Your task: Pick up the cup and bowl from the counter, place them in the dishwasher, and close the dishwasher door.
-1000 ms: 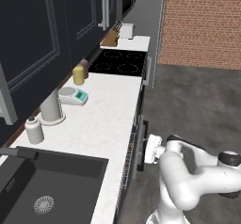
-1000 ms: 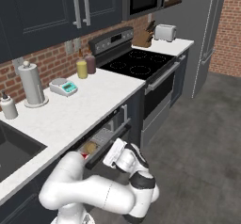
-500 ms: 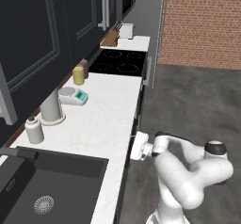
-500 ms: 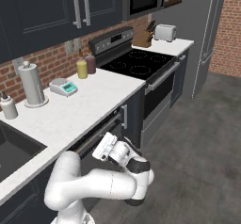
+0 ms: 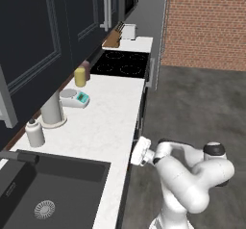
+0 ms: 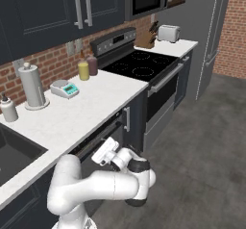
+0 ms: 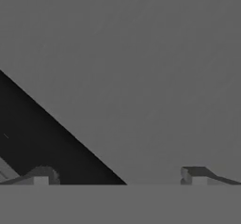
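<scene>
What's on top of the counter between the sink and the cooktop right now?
On the counter: a white bottle, a paper towel holder, a small kitchen scale, a yellow jar and a dark jar beside it. No cup or bowl is there.

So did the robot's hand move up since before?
No. The gripper has stayed at about the same height and swung in toward the counter edge; earlier it sat farther out, by the dishwasher opening. Its jaws are open.
</scene>
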Robot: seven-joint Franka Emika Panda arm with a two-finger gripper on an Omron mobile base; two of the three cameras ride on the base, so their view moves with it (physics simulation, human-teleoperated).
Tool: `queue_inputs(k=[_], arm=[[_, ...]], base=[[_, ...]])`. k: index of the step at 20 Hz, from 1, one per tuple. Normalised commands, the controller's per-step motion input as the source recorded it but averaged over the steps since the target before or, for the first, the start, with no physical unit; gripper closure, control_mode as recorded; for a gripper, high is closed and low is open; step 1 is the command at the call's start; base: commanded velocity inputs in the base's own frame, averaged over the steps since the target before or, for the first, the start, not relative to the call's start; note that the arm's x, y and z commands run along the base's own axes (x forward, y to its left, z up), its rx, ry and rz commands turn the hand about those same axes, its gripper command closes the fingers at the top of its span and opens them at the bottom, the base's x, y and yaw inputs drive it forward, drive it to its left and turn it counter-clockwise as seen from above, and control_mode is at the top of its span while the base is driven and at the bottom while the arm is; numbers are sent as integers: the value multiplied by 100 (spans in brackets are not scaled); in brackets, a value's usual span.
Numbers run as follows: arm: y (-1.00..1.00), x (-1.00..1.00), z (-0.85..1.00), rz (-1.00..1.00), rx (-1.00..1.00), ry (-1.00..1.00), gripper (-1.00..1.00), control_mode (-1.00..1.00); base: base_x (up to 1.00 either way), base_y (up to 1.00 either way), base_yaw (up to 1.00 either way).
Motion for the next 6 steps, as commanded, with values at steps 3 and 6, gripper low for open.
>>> queue_inputs(k=[3, 6], arm=[[100, 14, -99, -11, 71, -29, -100, -100], [93, 23, -12, -4, 24, -4, -100, -100]], base=[[0, 0, 0], [0, 0, 0]])
